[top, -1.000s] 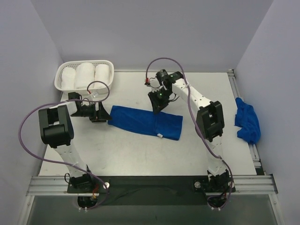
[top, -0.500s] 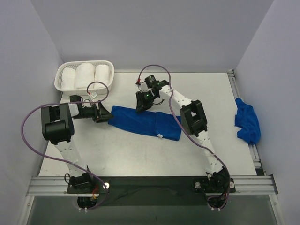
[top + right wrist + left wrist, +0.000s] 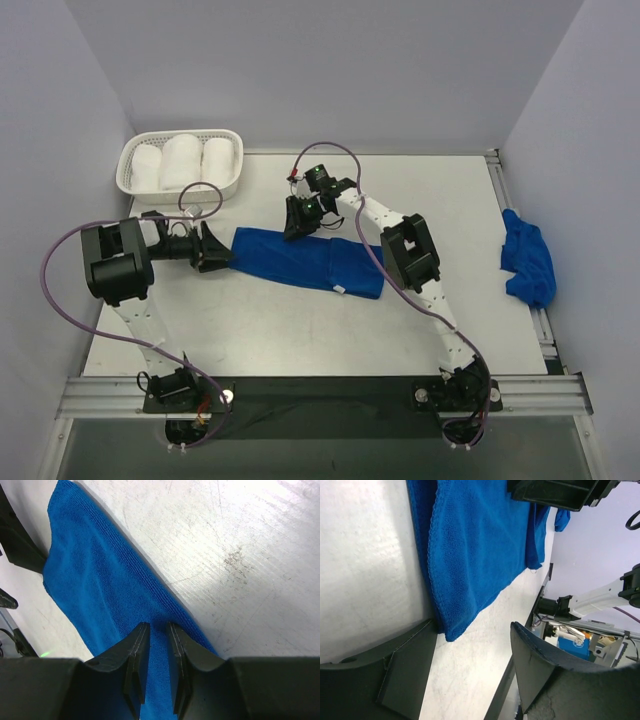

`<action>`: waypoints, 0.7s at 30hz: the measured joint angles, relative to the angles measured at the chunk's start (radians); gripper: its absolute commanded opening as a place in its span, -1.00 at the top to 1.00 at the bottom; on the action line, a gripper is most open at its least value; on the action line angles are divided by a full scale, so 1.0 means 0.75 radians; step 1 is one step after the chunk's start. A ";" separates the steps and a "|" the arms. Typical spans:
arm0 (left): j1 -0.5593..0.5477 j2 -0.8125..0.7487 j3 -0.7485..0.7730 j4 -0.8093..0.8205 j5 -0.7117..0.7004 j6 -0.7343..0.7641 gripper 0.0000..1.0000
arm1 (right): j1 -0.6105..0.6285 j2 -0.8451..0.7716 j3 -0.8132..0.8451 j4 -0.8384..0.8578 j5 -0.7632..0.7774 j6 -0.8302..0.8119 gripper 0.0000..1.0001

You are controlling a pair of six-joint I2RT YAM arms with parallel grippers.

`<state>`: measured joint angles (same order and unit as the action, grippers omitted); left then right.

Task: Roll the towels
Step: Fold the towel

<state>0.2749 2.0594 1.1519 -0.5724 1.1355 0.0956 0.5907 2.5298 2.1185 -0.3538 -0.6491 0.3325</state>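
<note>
Where the left gripper (image 3: 474, 628) lies low, jaws spread astride the towel (image 3: 300, 258) at its left corner, bare table (image 3: 300, 325) opens toward the bases. Reaching far leftward, the right gripper (image 3: 157, 628) stands on the towel's far edge, jaws nearly together; a pinch cannot be told.

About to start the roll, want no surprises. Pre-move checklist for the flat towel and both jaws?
1. Flat towel spread out, unrolled: ok.
2. Left gripper jaws open, towel's end corner between them: ok.
3. Right gripper jaws nearly together over the towel's far edge; cloth pinched: cannot tell.
4. Second towel bunched at the table right edge, away from both arms: ok.
</note>
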 measured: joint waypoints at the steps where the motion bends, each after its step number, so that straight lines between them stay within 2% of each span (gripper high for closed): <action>1: 0.002 0.001 0.000 -0.027 -0.001 0.010 -0.44 | 0.000 0.000 0.000 0.001 0.001 0.003 0.56; 7: -0.017 0.033 0.000 -0.103 0.045 0.039 -0.46 | 0.000 0.000 0.000 0.001 0.006 0.011 0.56; 10: -0.040 0.045 0.000 -0.108 0.066 0.039 -0.40 | 0.000 0.000 0.000 0.000 0.007 0.011 0.56; 13: -0.052 0.046 -0.003 -0.109 0.060 0.045 -0.25 | 0.000 0.000 0.000 -0.001 0.008 0.010 0.56; 17: -0.010 0.045 -0.011 -0.139 0.013 0.075 0.20 | 0.000 -0.002 0.000 -0.004 0.013 0.001 0.56; 20: 0.064 0.041 -0.005 -0.211 -0.008 0.122 0.39 | 0.000 -0.005 -0.001 -0.007 0.028 -0.016 0.56; 21: 0.085 0.037 0.001 -0.235 -0.008 0.136 0.52 | 0.000 -0.007 -0.002 -0.008 0.034 -0.022 0.56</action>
<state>0.3386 2.0869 1.1526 -0.7490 1.1297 0.1974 0.5907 2.5244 2.1170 -0.3595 -0.6235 0.3157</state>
